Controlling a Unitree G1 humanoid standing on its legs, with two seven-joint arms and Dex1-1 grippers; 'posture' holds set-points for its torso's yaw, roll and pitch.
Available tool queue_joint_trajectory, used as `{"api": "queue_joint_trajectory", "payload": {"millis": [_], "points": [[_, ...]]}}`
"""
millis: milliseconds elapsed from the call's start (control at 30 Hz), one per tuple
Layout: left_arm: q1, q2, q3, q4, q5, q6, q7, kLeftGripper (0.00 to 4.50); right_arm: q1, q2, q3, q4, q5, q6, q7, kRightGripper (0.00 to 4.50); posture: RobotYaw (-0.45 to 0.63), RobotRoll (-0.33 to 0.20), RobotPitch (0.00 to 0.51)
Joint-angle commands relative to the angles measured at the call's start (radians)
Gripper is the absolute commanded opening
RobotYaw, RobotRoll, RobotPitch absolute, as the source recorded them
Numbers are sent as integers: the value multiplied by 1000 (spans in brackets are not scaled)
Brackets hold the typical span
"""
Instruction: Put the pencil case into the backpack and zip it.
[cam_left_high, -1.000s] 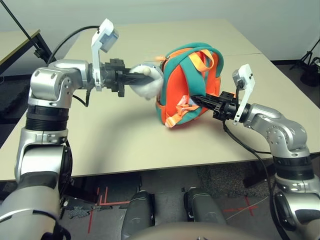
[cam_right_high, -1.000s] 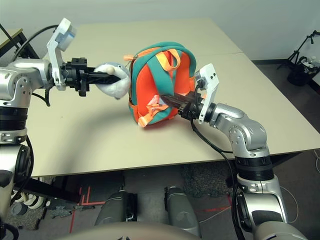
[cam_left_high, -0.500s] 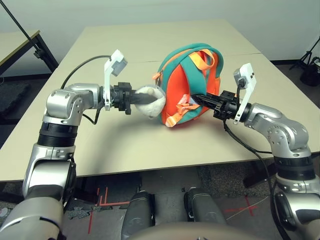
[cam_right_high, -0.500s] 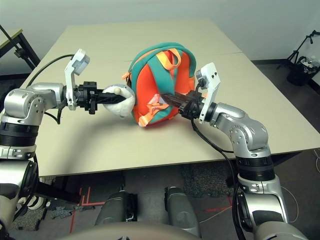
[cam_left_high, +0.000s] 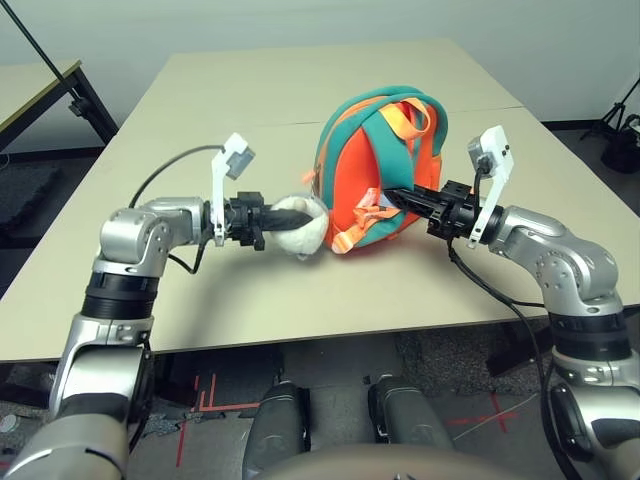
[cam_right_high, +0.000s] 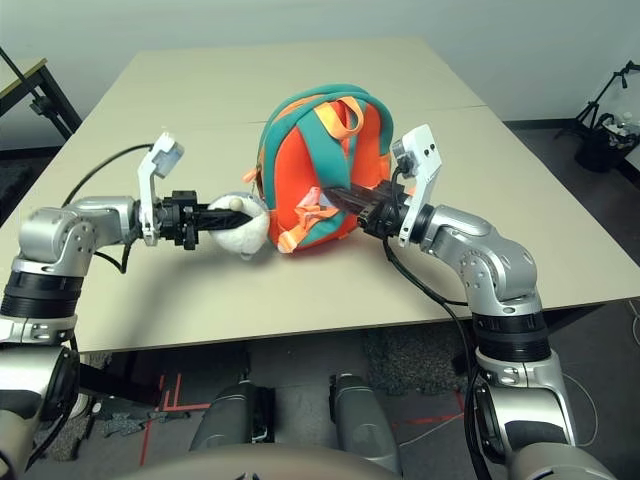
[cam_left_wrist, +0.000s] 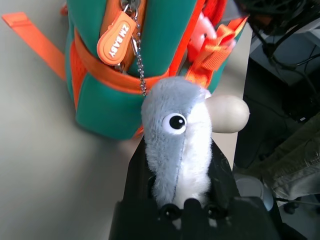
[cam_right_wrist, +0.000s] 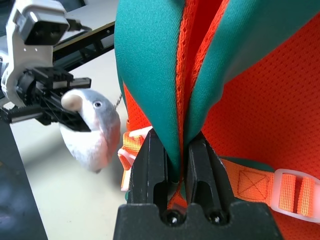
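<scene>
the backpack (cam_left_high: 375, 170) stands on the surface between both hands: left hand (cam_left_wrist: 180, 170) grips its fish charm (cam_left_wrist: 177, 135), right hand (cam_right_wrist: 176, 165) pinches a teal strap. zip looks closed, so the task seems nearly done.

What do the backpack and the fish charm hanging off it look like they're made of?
The backpack: probably soft padded fabric, neoprene-like teal panels with thick rounded edges, orange mesh with a visible weave, and woven webbing straps. The fish charm: plush, fuzzy grey-white pile with a glossy plastic-looking eye, on a thin metal-looking bead chain.
</scene>
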Motion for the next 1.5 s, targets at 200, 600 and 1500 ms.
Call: {"api": "queue_joint_trajectory", "payload": {"millis": [200,600,1500], "points": [[56,-24,-51,82,34,-23,17,466,-22,6,-9,-9,16,-20,10,195,-105,0,9],[77,95,47,93,-35,36,-34,3590,-20,-95,-13,15,5,-10,83,2027,-93,0,9],[132,111,329,170,57,-319,270,4500,-209,-250,-201,754,-222,-401,-42,4492,-61,0,12]]}}
